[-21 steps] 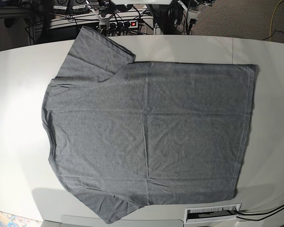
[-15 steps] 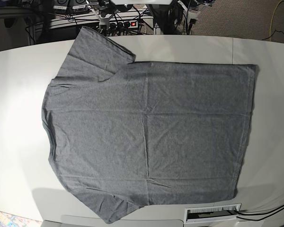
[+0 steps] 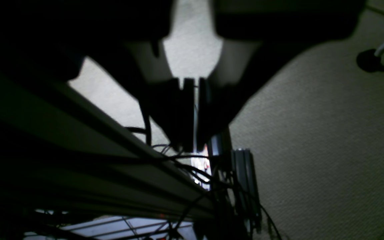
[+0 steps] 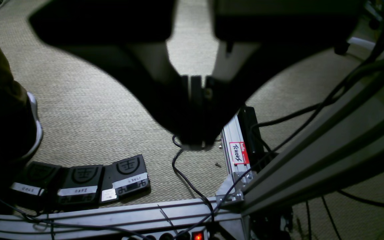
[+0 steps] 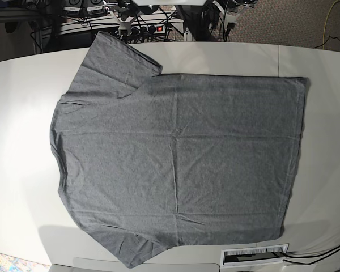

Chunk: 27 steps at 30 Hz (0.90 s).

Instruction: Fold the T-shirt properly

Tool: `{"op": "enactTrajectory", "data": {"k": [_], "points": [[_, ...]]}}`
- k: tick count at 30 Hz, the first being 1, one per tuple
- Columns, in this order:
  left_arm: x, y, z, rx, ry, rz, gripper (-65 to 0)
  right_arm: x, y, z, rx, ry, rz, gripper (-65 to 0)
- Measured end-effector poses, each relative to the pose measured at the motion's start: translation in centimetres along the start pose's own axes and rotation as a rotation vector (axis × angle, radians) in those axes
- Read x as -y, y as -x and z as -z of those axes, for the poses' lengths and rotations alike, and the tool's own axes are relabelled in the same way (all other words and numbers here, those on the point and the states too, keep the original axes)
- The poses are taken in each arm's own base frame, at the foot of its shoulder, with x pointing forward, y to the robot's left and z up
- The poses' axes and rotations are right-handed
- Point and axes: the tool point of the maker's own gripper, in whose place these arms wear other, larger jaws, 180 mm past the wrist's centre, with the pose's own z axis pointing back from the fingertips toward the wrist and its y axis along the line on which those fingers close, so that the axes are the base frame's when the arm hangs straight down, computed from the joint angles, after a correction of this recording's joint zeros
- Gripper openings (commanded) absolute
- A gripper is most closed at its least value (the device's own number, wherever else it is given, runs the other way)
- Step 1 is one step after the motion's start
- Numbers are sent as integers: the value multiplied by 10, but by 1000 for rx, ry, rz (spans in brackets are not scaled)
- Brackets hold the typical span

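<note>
Right now both my left pincer (image 3: 192,113) and right pincer (image 4: 197,110) hang pinched together, empty, beyond the tabletop's (image 5: 22,113) far edge; the T-shirt (image 5: 175,153) lies flat, its length running along that edge.

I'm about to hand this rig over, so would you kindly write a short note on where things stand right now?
Left gripper: shut, empty, parked off the table over carpet.
Right gripper: shut, empty, also off the table, above the foot pedals.
T-shirt: spread flat on the white table, collar toward the base view's left, hem toward its right.
Done: nothing folded.
Left: every fold.
</note>
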Motion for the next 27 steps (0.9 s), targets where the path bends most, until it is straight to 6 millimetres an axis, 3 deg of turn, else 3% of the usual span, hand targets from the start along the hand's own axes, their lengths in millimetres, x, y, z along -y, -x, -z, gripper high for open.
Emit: {"op": "enactTrajectory", "data": {"k": [6, 12, 14, 19, 25, 27], "points": [[-4, 2, -1, -1, -6, 2, -650, 4, 5, -1, -15, 5, -2, -650], [-5, 13, -6, 1, -10, -21, -650, 22, 21, -4, -59, 29, -41, -650], [-10, 17, -9, 3, -17, -14, -650, 31, 33, -7, -83, 43, -71, -650], [-30, 57, -26, -49, -49, -10, -650, 54, 54, -14, -118, 71, -84, -650], [-47, 52, -31, -24, -73, 5, -650, 77, 71, -22, -152, 95, -121, -650], [-51, 58, -34, -36, -80, 7, -650, 79, 81, -25, -174, 65, -157, -650]]}}
